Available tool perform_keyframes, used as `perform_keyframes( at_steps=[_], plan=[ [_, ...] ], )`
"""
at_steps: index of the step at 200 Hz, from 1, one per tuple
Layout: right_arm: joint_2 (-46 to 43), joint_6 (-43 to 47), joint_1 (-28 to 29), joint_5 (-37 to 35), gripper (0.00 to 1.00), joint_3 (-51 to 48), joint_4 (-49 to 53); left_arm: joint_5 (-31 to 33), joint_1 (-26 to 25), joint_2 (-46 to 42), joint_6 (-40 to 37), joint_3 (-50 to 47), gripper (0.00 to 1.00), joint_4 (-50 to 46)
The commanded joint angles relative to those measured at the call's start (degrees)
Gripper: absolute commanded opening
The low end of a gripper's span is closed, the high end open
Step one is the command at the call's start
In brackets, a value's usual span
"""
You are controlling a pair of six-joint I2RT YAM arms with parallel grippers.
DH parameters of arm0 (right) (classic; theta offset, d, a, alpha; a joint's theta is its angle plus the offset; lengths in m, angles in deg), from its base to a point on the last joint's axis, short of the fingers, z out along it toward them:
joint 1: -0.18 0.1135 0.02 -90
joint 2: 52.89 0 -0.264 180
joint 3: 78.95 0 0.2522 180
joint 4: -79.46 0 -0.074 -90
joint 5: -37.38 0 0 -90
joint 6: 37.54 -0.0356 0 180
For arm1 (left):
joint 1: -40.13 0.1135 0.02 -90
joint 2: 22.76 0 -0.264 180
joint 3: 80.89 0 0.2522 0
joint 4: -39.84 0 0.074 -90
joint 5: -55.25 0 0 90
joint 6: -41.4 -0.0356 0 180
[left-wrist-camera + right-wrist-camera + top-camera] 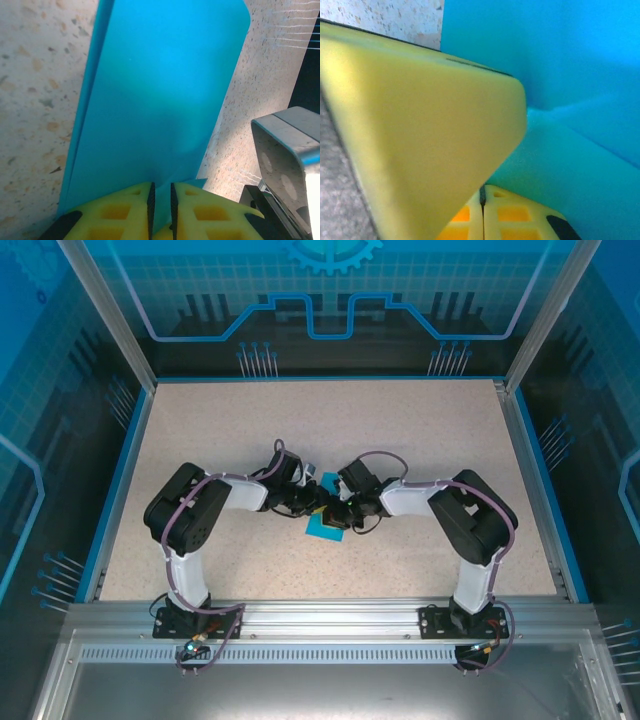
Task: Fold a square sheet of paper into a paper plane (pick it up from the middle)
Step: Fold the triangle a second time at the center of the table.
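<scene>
Yellow fingers of the left end effector are slightly apart over the sheet of paper. The sheet stretches away from them as a folded blue panel over the speckled tabletop. The right end effector is pinched tight, with the paper running into its tips and a blurred yellow wedge crossing close in front. Seen from above, both end effectors meet over the middle of the tabletop, where the paper's near corner shows beneath them.
</scene>
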Motion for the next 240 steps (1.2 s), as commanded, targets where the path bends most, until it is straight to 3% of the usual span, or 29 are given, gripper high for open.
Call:
perform_keyframes(
  at_steps=[1,91,184,240],
  plan=[
    [1.4,-1.5,-0.1,-0.6,0.06,-2.7,-1.3,2.3,0.1,2.5,-0.4,-1.3,0.20,-1.5],
    [-5.7,0.4,-1.9,6.1,0.09,-11.0,0.5,3.4,0.2,3.9,-0.1,-1.2,0.17,-2.3],
    [-11.1,5.4,-3.3,6.1,0.10,-18.0,5.2,3.4,0.2,3.3,-0.2,-1.3,0.17,-2.9],
    [-14.5,1.3,-3.4,7.2,0.12,-11.3,-0.8,2.7,0.2,3.2,0.5,-1.1,0.17,-2.3]
  ],
)
